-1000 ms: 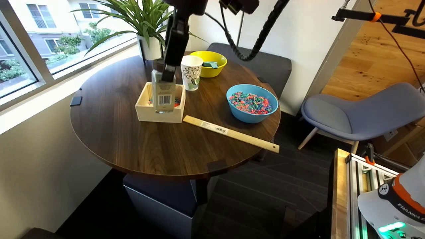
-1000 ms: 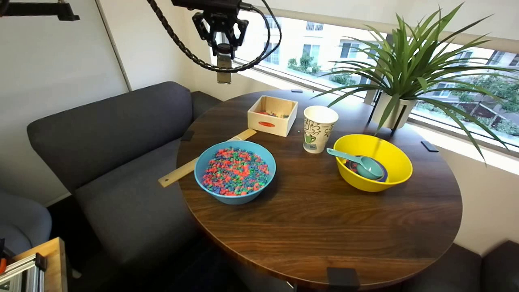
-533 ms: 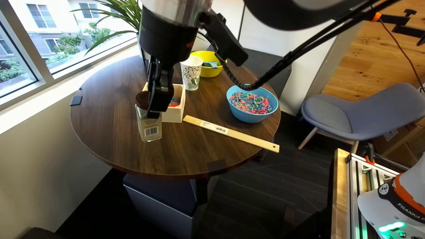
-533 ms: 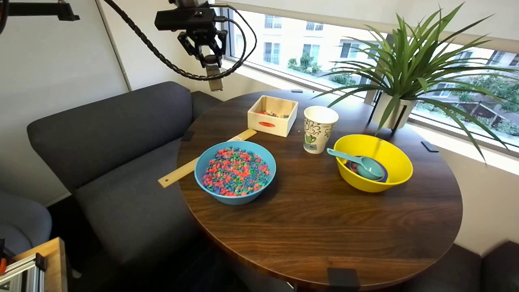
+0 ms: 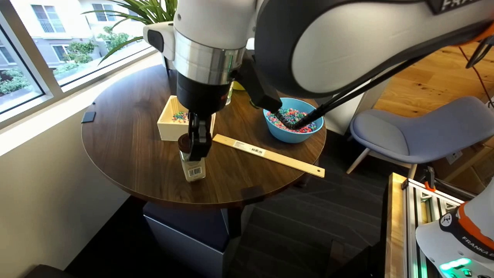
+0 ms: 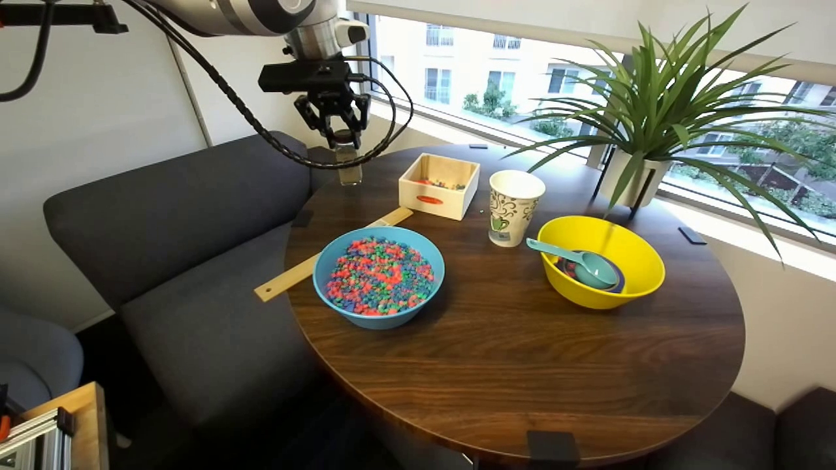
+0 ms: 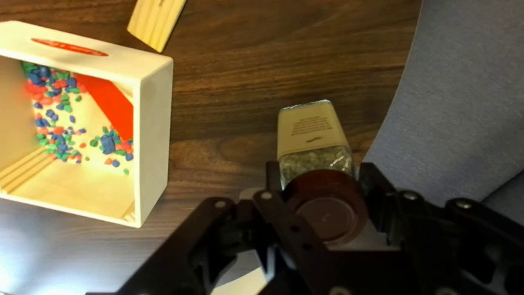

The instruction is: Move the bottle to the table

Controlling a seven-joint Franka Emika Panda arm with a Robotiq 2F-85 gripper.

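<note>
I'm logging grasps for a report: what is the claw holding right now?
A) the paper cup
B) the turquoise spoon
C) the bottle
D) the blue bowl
C: in the wrist view, the bottle is clamped between the two sides of the claw, near its top.

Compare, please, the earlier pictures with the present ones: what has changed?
The gripper has come down towards the table, bringing the bottle lower with it. Nothing was newly grasped or let go: the bottle is held as before. Whether it touches the table yet, I cannot tell. The wooden box, patterned cup, wooden strip, blue bowl and yellow bowl stayed in place.
</note>
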